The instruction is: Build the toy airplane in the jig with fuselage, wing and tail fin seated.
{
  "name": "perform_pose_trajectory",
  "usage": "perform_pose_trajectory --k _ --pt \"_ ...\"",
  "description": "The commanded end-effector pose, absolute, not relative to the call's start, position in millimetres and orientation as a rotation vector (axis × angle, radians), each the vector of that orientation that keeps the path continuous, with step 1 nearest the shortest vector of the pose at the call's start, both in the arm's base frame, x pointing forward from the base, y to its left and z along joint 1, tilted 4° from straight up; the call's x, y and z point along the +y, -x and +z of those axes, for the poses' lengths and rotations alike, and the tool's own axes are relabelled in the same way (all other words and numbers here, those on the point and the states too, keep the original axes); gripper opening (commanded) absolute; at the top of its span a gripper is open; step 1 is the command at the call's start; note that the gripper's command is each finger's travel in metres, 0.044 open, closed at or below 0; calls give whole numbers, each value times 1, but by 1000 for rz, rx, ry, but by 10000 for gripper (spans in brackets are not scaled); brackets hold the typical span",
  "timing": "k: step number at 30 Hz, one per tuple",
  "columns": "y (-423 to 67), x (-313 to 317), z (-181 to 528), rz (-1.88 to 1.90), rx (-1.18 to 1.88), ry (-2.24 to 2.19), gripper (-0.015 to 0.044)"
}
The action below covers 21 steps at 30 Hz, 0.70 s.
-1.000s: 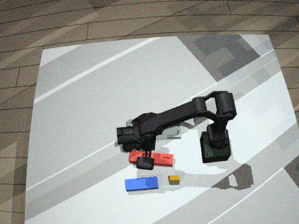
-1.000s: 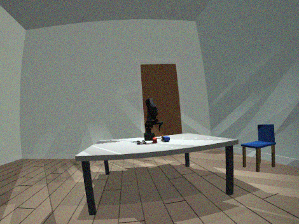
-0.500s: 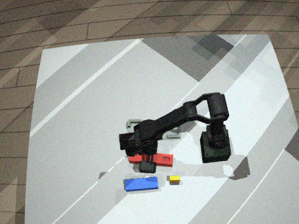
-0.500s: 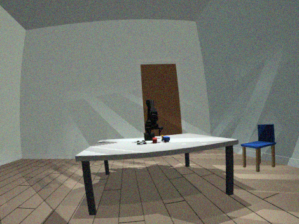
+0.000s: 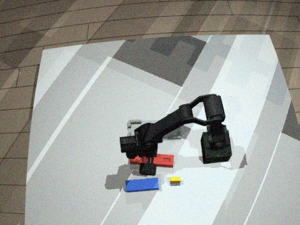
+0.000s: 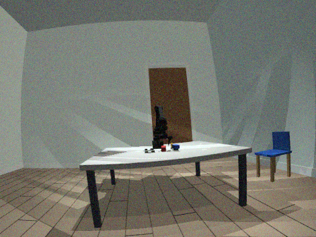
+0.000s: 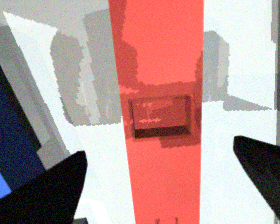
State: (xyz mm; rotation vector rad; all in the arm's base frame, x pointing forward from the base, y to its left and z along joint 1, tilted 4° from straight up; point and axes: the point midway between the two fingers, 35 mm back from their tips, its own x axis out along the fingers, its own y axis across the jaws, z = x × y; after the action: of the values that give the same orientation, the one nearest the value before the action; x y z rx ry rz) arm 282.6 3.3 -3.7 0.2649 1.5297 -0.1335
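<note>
The red fuselage (image 5: 168, 161) (image 6: 163, 148) (image 7: 162, 55) lies on the table outside the jig, its rectangular socket facing up. My gripper (image 5: 147, 160) (image 7: 159, 150) is open and empty, above the fuselage, with one finger on either side of it in the wrist view. The blue wing (image 5: 142, 185) (image 6: 175, 147) (image 7: 15, 135) lies in front of the fuselage in the top view. The small yellow tail fin (image 5: 175, 180) lies to the right of the wing. The pale grey jig (image 5: 129, 126) is behind the fuselage, partly hidden by the arm; no part shows in its visible portions.
The arm's black base (image 5: 216, 147) stands right of the jig and fuselage. The arm reaches left across the jig. The table (image 5: 70, 138) (image 6: 117, 165) carries broad shadows. A blue chair (image 6: 281, 142) stands away from the table at the right.
</note>
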Motion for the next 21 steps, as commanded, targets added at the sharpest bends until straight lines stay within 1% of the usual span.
perform_pose_trajectory --k 1,16,21 --pt "-279 3 -13 -143 1540 -264 440" --pt "-279 5 -34 -143 1541 -264 440" --pt "-279 5 -34 -143 1541 -264 309"
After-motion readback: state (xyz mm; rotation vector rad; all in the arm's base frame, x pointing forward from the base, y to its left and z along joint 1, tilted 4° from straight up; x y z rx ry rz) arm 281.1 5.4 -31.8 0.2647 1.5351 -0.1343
